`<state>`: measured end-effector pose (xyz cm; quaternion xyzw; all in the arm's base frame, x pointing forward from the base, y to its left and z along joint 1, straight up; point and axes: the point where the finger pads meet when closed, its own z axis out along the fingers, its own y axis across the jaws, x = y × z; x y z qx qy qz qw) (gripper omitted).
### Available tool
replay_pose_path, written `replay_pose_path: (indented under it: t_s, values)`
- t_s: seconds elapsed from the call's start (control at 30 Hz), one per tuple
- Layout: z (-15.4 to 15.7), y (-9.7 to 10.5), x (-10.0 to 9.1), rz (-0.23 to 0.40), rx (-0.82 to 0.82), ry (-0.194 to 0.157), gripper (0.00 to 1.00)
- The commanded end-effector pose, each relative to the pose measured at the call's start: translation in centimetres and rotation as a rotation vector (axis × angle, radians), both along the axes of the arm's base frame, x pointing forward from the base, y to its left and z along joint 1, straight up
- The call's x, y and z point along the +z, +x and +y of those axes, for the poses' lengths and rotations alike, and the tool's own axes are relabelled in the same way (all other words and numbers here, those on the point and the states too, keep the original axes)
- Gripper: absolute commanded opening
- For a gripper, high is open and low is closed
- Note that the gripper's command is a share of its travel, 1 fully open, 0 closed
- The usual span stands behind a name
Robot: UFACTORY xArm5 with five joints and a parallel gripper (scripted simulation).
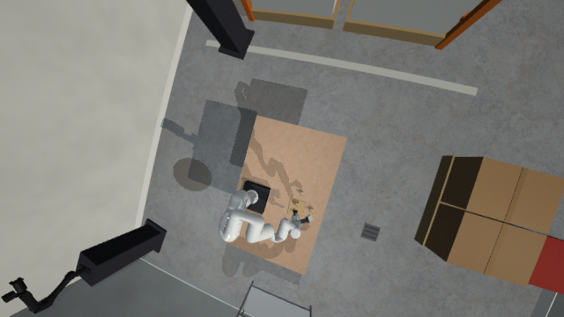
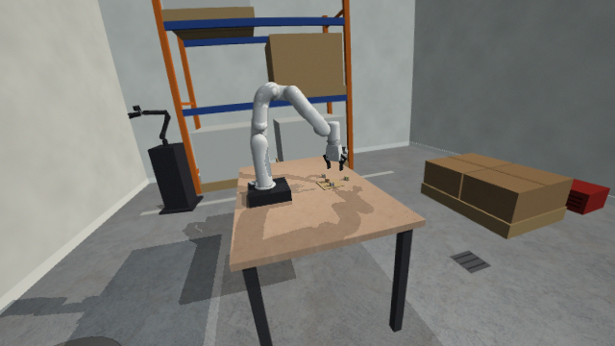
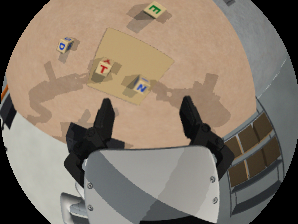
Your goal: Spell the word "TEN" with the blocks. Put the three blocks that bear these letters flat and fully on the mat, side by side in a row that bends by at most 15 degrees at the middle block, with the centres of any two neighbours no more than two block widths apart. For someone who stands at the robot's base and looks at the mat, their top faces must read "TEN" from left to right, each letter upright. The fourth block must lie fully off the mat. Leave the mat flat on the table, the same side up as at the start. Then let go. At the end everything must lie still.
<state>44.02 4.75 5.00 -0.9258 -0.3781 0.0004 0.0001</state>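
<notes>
The tan mat [image 2: 339, 184] [image 3: 132, 50] lies flat on the table. The block with a red T [image 3: 103, 67] stands on its left part in the wrist view, and the block with a blue N [image 3: 141, 86] on its lower right part, with bare mat between them. The block with a green E [image 3: 155, 9] [image 2: 346, 178] is off the mat, beyond its far edge, its letter turned. The fourth block [image 3: 64, 45] [image 2: 323, 176], with a blue letter that looks like D, is off the mat to the left. My gripper [image 3: 147, 105] [image 2: 335, 168] is open and empty, above the blocks and near the N block's side.
The wooden table [image 1: 286, 150] [image 2: 298, 221] carries the robot's black base [image 1: 261, 203] [image 2: 269, 196]. The E block lies between the mat and the table edge farthest from the base. The T, N and fourth blocks stand near the mat's base-side part.
</notes>
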Motion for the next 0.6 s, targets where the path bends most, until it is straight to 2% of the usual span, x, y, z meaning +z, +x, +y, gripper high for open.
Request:
replay_pose_path:
  t_s: [0.0, 0.1, 0.13, 0.57]
  values:
    - [0.4, 0.7, 0.1, -0.002, 0.139, 0.000, 1.00]
    - [0.4, 0.8, 0.1, -0.002, 0.166, 0.000, 1.00]
    - [0.6, 1.1, 0.1, -0.002, 0.244, 0.000, 1.00]
    - [1.6, 2.6, 0.0, -0.002, 0.588, 0.000, 1.00]
